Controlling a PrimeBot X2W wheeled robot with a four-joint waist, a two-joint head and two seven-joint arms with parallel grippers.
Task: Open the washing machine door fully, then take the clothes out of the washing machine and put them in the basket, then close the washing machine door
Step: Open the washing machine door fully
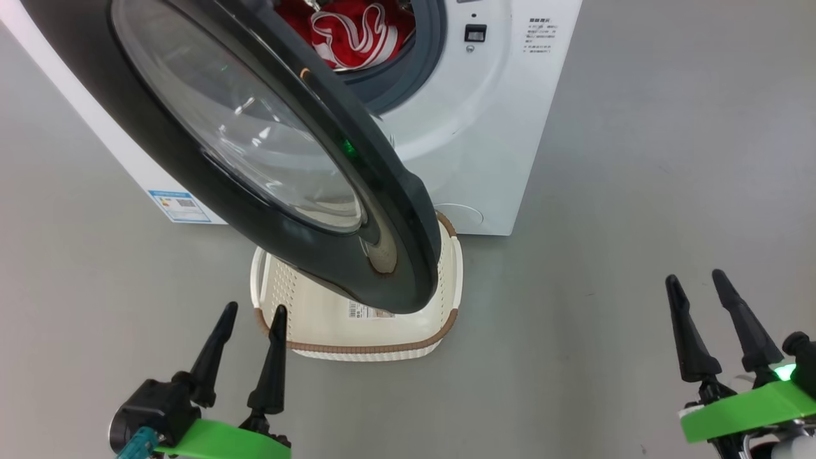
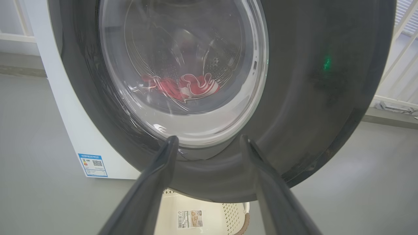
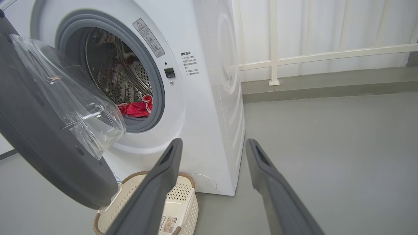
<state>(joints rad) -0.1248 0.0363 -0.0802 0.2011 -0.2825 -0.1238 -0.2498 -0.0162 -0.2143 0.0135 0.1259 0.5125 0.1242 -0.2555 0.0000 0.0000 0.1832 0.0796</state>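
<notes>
Your door point(image 1: 255, 140) stands only part open, swung out toward you and hanging over the basket point(image 1: 376, 347), so it is the main hazard. Reach for the clothes point(image 1: 347, 35) now and an arm will likely knock the black rim, or a garment will land on the door or the floor point(image 1: 605, 255) instead of in the basket. Both grippers are empty with jaws apart. The left gripper point(image 1: 254, 312) sits level with the door's lower part, higher than the basket, and pointed at the door's glass. The right gripper point(image 1: 695, 277) is well off to the right over bare floor. If you push with the left fingers on the bulging glass, they may slide off, so the rim looks like the safer contact. You cannot tell whether the door's lower edge clears the basket or touches it. If it touches, swinging the door could drag or tip the basket. The clothes lie in a red heap at the bottom of the drum, behind the grey gasket point(image 3: 160, 98), which could snag loose fabric. The washer point(image 1: 472, 127) otherwise has open floor around it, with a white railing point(image 3: 326, 54) well behind to the right.
</notes>
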